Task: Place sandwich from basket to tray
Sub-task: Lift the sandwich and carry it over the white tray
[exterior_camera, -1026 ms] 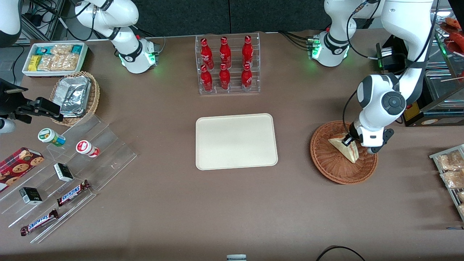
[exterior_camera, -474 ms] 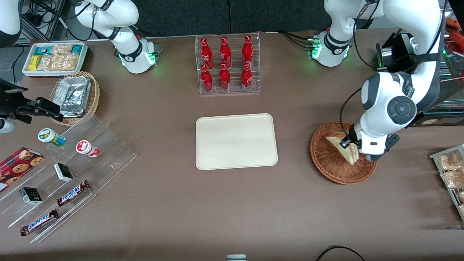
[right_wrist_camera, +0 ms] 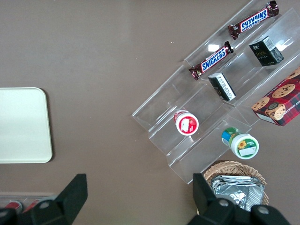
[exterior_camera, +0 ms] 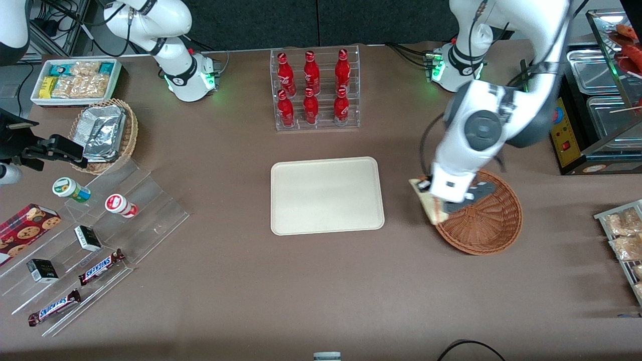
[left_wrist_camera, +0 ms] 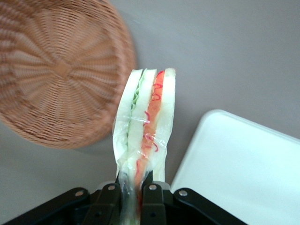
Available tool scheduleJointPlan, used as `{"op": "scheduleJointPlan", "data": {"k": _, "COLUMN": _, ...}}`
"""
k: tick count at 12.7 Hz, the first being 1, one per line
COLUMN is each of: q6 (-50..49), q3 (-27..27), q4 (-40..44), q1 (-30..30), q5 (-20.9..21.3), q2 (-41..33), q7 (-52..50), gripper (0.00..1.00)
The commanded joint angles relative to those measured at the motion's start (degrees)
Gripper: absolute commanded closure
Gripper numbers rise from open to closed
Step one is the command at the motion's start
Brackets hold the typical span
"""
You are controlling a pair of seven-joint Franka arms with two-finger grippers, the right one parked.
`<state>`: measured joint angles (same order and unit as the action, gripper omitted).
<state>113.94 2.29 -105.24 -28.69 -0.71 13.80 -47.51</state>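
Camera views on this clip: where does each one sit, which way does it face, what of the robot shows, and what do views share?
Front view: high above the table, looking down; both arms show, the gripper carrying the sandwich over the basket rim toward the tray.
Left wrist view: on the working arm, looking down past its fingers shut on the sandwich; basket and tray below.
Right wrist view: on the parked arm, looking down at the candy display; its own fingers show.
Shared: the tray appears in all three.
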Motion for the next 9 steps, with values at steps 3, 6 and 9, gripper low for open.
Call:
{"op": "scheduleJointPlan", "data": {"k": 3, "q6": -1.18, "q3": -0.08, "q4": 10.48, "q1": -6.72, "q5": -1.75, "q2": 8.86, "q7": 3.72, "gripper": 1.0}}
{"op": "scheduleJointPlan", "data": {"k": 6, "q6": -1.88, "q3": -3.41, "q4": 16.63, "q1": -6.82, "q5": -4.04, "q2": 14.05, "q7": 7.26, "gripper": 1.0}}
{"op": "scheduleJointPlan", "data": {"k": 9, "q6": -3.28, "q3": -6.15, "q4": 21.55, "q1": -7.34, "q5": -3.51, "q2": 18.79, "q7": 8.57, "gripper": 1.0}}
